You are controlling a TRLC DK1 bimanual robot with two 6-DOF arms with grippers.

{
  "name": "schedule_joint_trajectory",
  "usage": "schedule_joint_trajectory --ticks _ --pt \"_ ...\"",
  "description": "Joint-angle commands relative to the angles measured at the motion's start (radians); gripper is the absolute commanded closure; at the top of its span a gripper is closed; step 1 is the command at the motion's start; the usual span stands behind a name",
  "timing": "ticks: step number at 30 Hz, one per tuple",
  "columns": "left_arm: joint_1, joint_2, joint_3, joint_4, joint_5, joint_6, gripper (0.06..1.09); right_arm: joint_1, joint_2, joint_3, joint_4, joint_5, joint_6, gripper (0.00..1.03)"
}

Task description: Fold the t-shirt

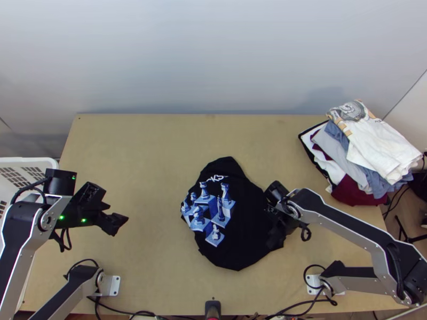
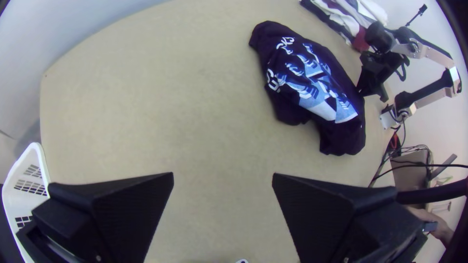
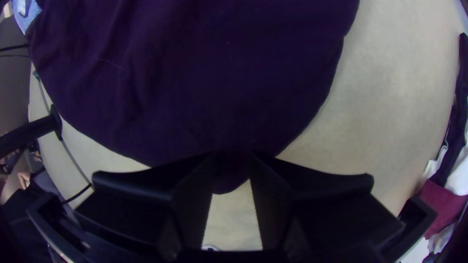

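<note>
The left arm rises from its base at the near left, and its gripper (image 1: 124, 217) hangs over the left part of the light wooden surface (image 1: 139, 144), angled down toward the right, well apart from the cloth. It is released: the left wrist view shows the left gripper (image 2: 223, 180) with its two wide black fingers spread far apart and bare surface between them. The right arm bends across from the near right, and its gripper (image 1: 273, 226) is at the right edge of the black t-shirt with a blue-and-white chess print (image 1: 243, 234). Whether it grasps the fabric, I cannot tell.

The t-shirt lies just right of the middle of the surface, bunched into a rounded heap, print upward and toward its left side. The left wrist view shows two patches of white lettering (image 2: 285, 43) beside the chess pieces. The right wrist view shows a broad plain stretch of dark cloth with shallow creases, tapering to the right gripper (image 3: 233, 155).

A pile of clothes, white, grey, blue and maroon (image 1: 373, 149), lies at the far right, and a white plastic basket with slots (image 1: 32, 161) stands at the left.
</note>
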Motion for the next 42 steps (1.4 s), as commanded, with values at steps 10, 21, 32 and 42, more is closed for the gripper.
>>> schedule_joint_trajectory --ticks 10,21,32,42 --pt "0.039 -0.033 -0.031 -0.008 -0.019 0.060 0.10 0.032 -0.222 0.181 -0.166 0.003 -0.067 0.97" --pt "0.041 -0.039 -0.039 -0.008 -0.019 0.057 0.10 0.006 -0.120 -0.021 -0.163 0.002 -0.061 0.04" --pt "0.041 -0.039 -0.043 -0.008 -0.047 0.055 0.10 0.075 -0.011 -0.021 -0.045 0.000 -0.032 0.28" --pt "0.035 -0.058 -0.086 0.007 -0.047 0.032 0.10 0.109 0.015 -0.055 0.047 0.000 -0.042 0.84"
